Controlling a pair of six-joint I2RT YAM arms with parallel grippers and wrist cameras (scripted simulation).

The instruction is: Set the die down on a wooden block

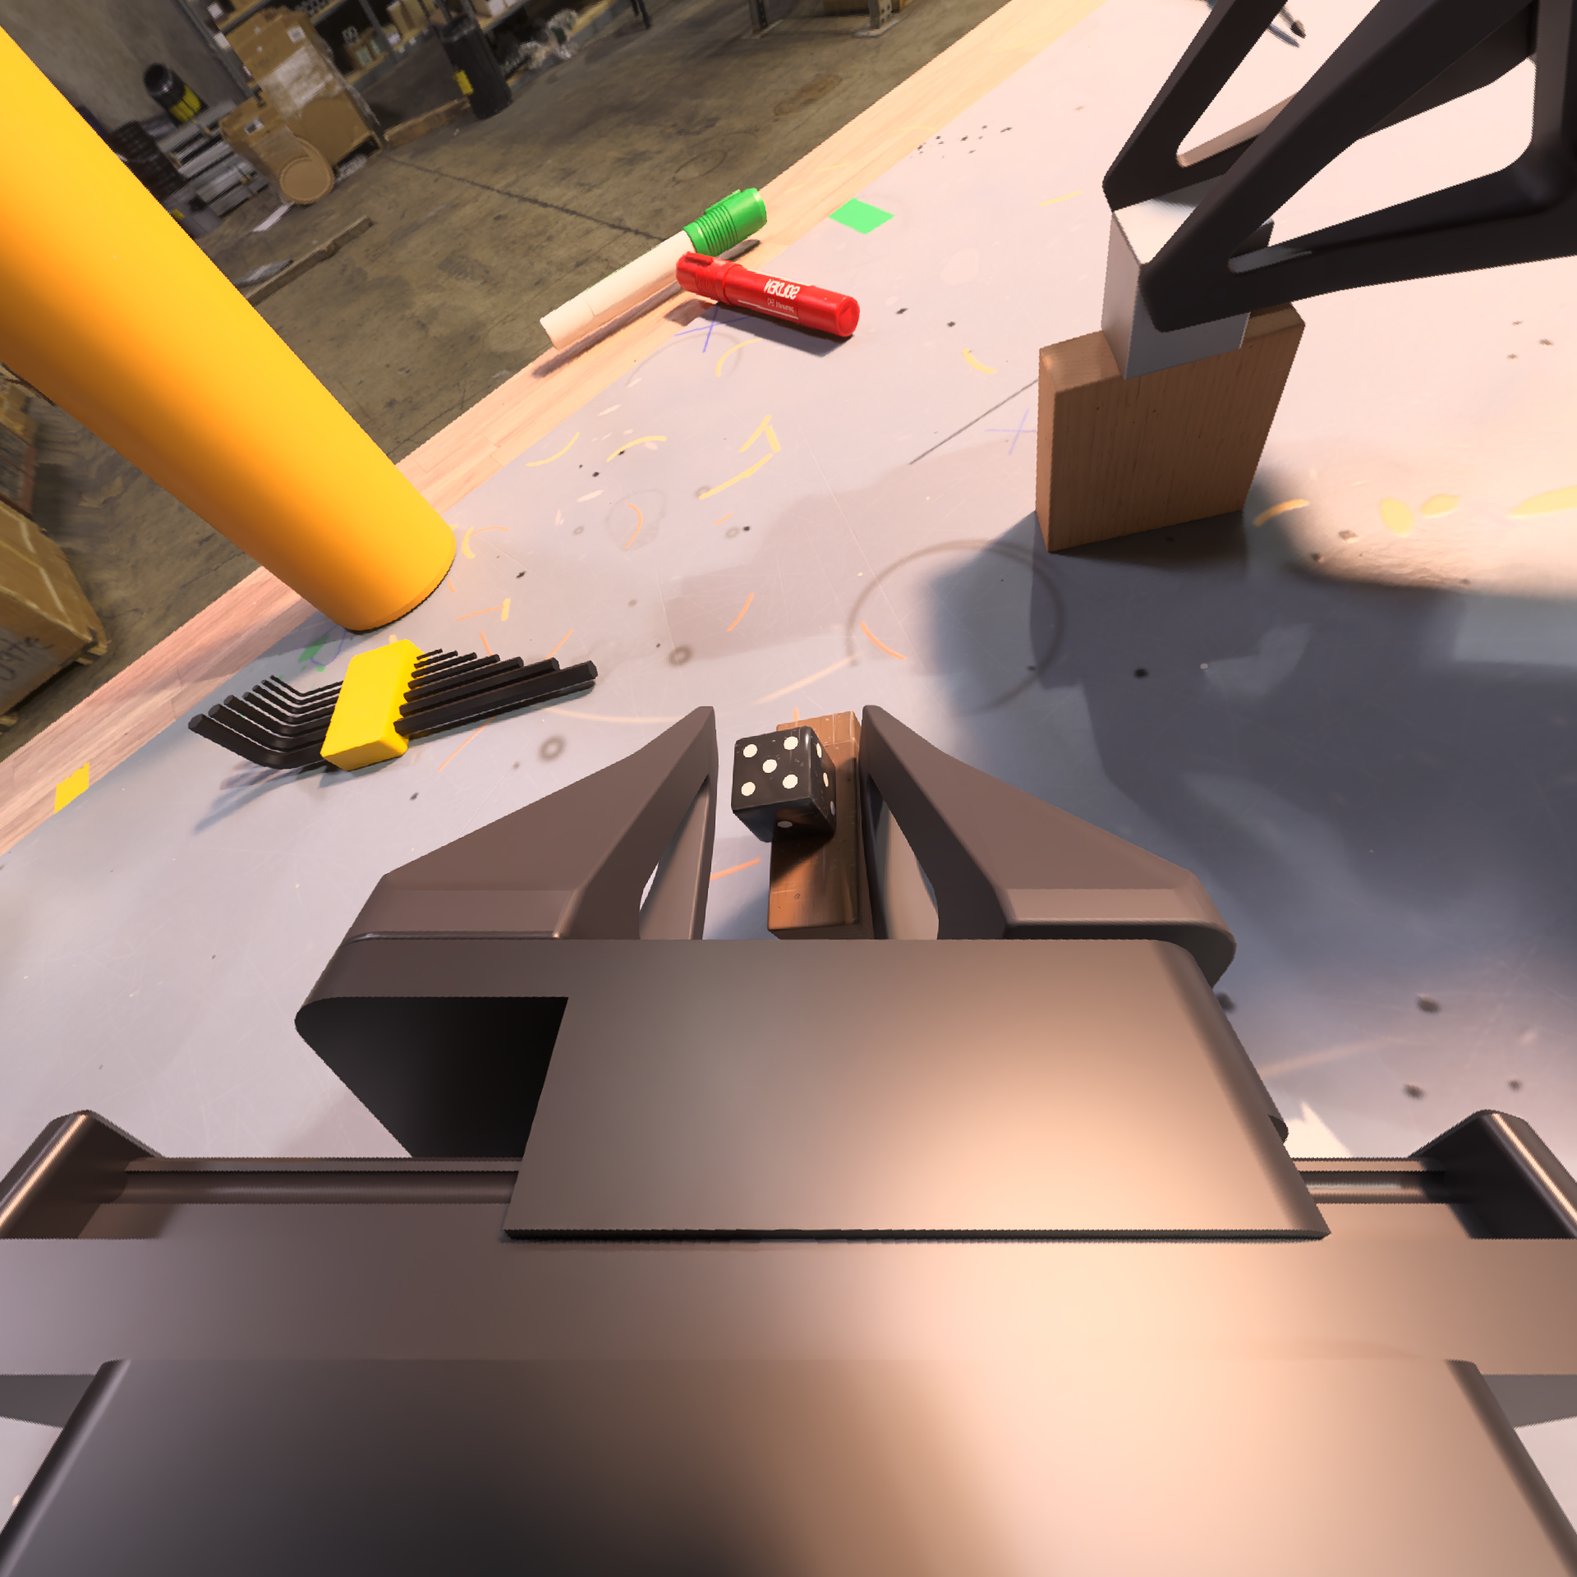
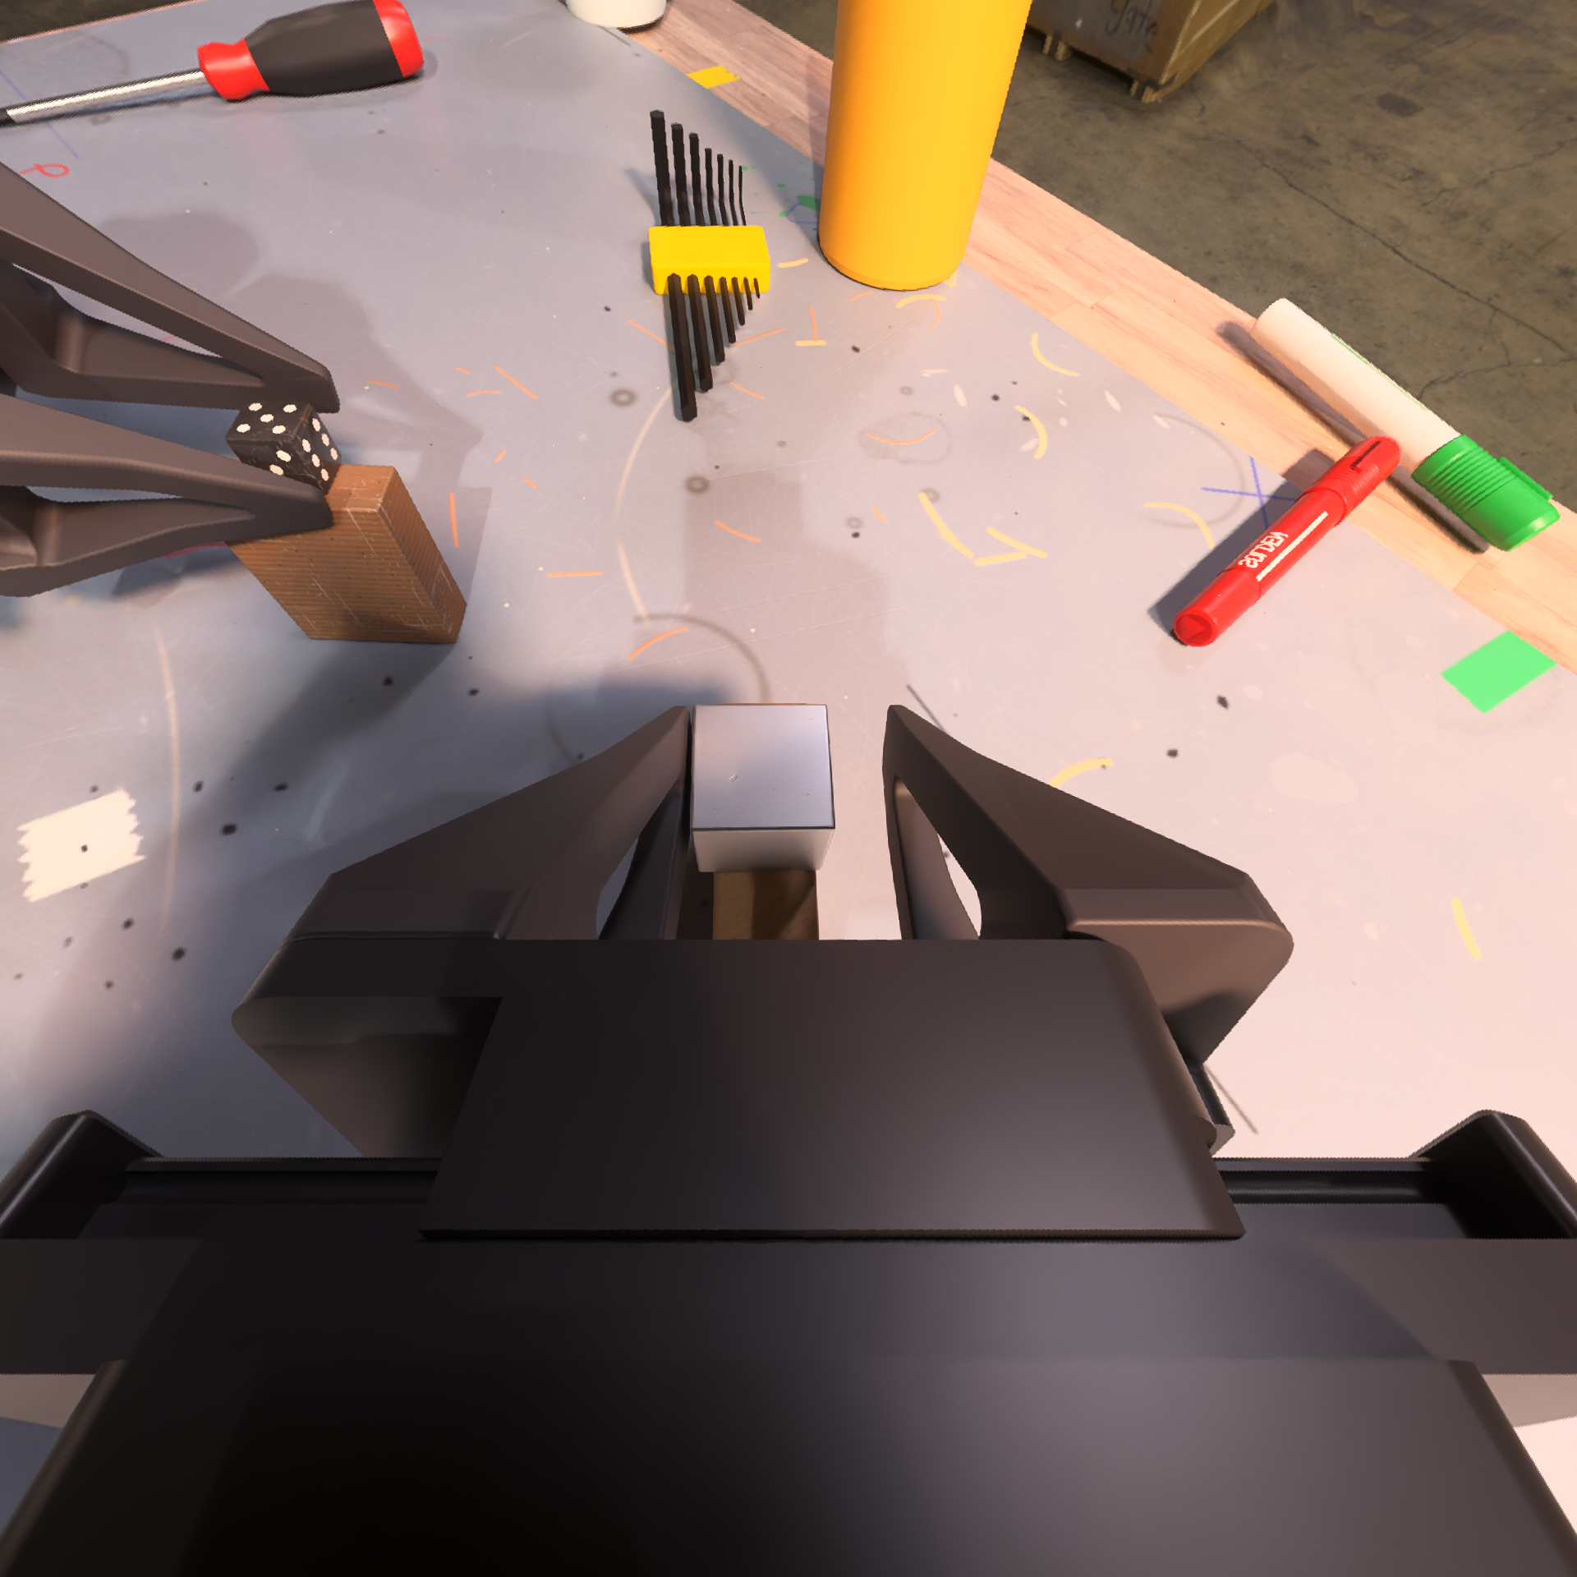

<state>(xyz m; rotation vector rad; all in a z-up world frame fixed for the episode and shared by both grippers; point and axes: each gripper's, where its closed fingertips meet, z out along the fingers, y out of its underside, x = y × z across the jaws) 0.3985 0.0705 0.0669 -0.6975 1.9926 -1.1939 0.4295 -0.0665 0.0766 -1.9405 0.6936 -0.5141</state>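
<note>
Now the left gripper (image 1: 787, 789), slightly parted around the black white-pipped die (image 1: 783, 778) atop the dark wooden block (image 1: 817, 887), should lift straight away.

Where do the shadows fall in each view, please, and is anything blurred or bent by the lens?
Left wrist view: a broad dark shadow covers the table right of the die, below the pale block; the yellow cylinder looks stretched by the wide lens. Right wrist view: shadow darkens the lower left around the dark block; the far right is washed pale; nothing looks blurred.
</note>
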